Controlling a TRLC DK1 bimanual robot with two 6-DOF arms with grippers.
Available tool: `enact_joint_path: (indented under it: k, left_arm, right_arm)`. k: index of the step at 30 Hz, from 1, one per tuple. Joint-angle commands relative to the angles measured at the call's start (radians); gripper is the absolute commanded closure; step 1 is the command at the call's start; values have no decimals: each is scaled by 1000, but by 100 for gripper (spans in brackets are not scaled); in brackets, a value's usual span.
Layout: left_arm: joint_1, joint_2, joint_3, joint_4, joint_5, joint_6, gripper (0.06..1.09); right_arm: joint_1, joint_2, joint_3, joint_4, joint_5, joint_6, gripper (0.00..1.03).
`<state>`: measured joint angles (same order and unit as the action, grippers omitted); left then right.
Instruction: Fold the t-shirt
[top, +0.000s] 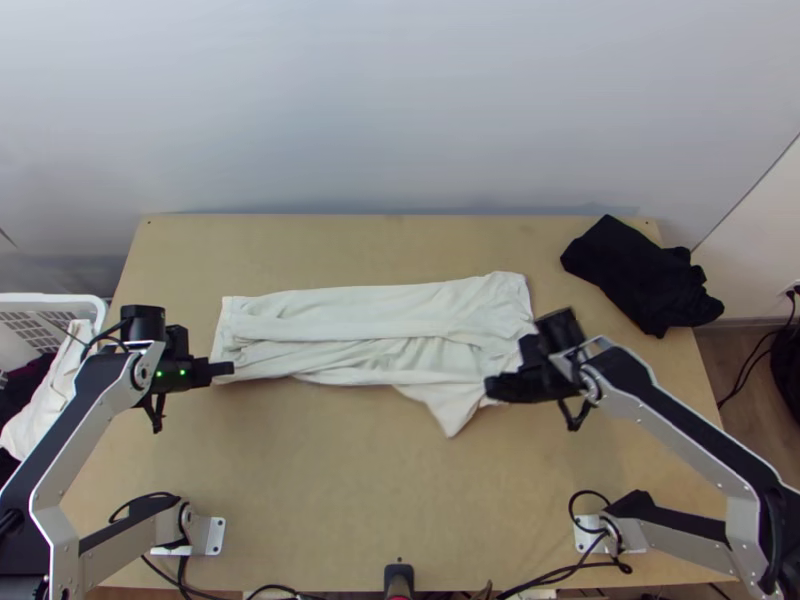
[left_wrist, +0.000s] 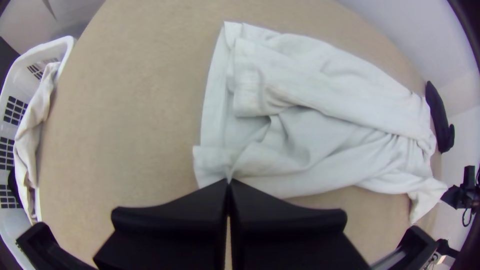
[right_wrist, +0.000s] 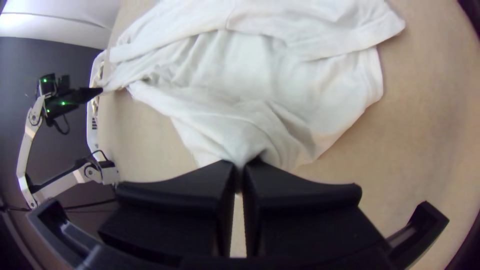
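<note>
white t-shirt (top: 370, 308), folded into a strip.
its near side is pinched by left gripper (top: 230, 369) and right gripper (top: 491, 387), well apart.

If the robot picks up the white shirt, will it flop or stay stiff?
The shirt would probably flop: it already wrinkles softly and a corner droops loosely near the right gripper. It looks thin, so likely light. Its folds may slip open.

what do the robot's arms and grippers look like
The left arm and right arm have silver-grey links with black panels and joints, plus loose black cables. The left gripper and right gripper have wide, flat black fingers. Small green lights mark the left arm.
</note>
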<state>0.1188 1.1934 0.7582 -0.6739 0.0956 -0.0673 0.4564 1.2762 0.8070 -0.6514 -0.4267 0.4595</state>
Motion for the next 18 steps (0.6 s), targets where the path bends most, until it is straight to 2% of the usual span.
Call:
enact_joint_path:
  k: [1, 12, 18]
  left_arm:
    - [10, -15, 24, -10, 7, -11, 104]
    - [68, -23, 55, 11, 9, -57, 104]
    - [55, -55, 96, -64, 79, -80, 104]
  right_arm:
    - [-107, -43, 86, -76, -4, -15, 100]
    - [-159, -104, 150, -223, -14, -91, 100]
    - [-102, -152, 136, -337, -35, -142, 100]
